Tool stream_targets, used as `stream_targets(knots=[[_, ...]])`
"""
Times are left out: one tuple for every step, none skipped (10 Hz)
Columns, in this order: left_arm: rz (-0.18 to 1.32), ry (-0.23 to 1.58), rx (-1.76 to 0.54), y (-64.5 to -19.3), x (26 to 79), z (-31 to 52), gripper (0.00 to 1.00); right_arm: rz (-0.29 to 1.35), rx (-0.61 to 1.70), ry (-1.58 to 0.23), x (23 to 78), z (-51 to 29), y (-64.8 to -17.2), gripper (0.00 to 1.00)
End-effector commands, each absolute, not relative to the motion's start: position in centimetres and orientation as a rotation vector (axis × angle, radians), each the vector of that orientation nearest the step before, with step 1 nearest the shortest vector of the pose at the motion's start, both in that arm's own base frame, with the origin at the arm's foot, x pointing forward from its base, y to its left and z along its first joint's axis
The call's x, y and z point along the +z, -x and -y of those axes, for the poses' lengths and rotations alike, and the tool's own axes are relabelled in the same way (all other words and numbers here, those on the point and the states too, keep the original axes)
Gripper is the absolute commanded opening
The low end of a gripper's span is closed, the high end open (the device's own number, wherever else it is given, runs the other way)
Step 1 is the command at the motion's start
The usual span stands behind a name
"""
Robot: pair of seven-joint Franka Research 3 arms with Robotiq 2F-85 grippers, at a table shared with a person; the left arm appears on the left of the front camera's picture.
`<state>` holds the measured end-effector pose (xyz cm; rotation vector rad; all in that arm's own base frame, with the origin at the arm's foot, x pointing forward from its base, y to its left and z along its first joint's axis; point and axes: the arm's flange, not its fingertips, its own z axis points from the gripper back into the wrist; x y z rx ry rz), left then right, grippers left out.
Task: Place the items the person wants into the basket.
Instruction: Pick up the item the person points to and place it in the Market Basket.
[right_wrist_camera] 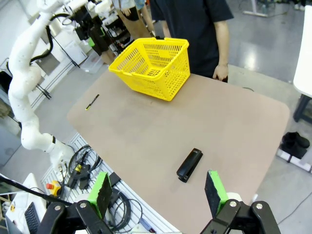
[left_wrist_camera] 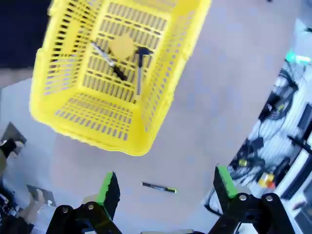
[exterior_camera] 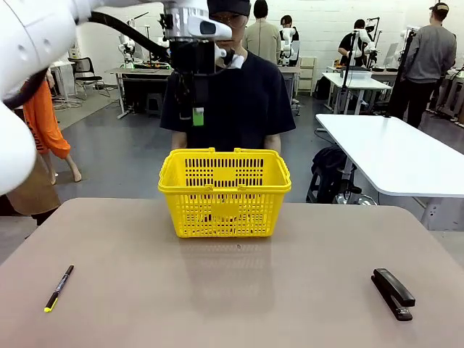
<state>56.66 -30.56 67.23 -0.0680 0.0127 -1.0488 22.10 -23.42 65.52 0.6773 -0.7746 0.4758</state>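
On the left side of the table (exterior_camera: 145, 290), near my edge, lies a thin black pen with a yellow tip (exterior_camera: 59, 288). Nothing is touching it. My left arm is lifted high over the far side of the table, and my left gripper (exterior_camera: 194, 98) hangs above the yellow basket (exterior_camera: 224, 190), in front of the person (exterior_camera: 239, 101) in the dark T-shirt. From my left wrist I look down between my two green pads (left_wrist_camera: 108, 187), and they stand wide apart with nothing between them. My left gripper is let go and empty. The basket sits in the middle of the table, close to the far edge, right in front of the person. Inside it, on the bottom, I see a black marker (left_wrist_camera: 108, 61) with a light band and a small hammer-like tool with a black head (left_wrist_camera: 140, 68) lying close together. On the right side of the table, near my edge, lies a black stapler (exterior_camera: 393, 293). My right gripper (right_wrist_camera: 158, 195) is up high above the near right corner of the table. Its green pads are spread wide and hold nothing. The stapler lies on the table far below it.
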Motion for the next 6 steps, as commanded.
stream_targets(knots=[[0.083,0.047,-0.919,-48.4,59.2,26.4,1.0,0.793,0.493,-0.692,65.7,23.4,-22.1,1.0],[0.095,0.059,-0.86,-47.8,58.9,25.6,1.0,0.793,0.493,-0.692,65.7,23.4,-22.1,1.0],[0.122,0.063,-0.817,-46.7,59.3,24.5,1.0,0.793,0.493,-0.692,65.7,23.4,-22.1,1.0],[0.141,0.057,-0.784,-45.2,59.3,24.5,1.0,0.793,0.493,-0.692,65.7,23.4,-22.1,1.0],[0.162,0.06,-0.742,-44.1,59.4,24.1,1.0,0.793,0.493,-0.692,65.7,23.4,-22.1,1.0],[0.176,0.068,-0.724,-43.4,59.8,23.1,1.0,0.793,0.493,-0.692,65.7,23.4,-22.1,1.0]])
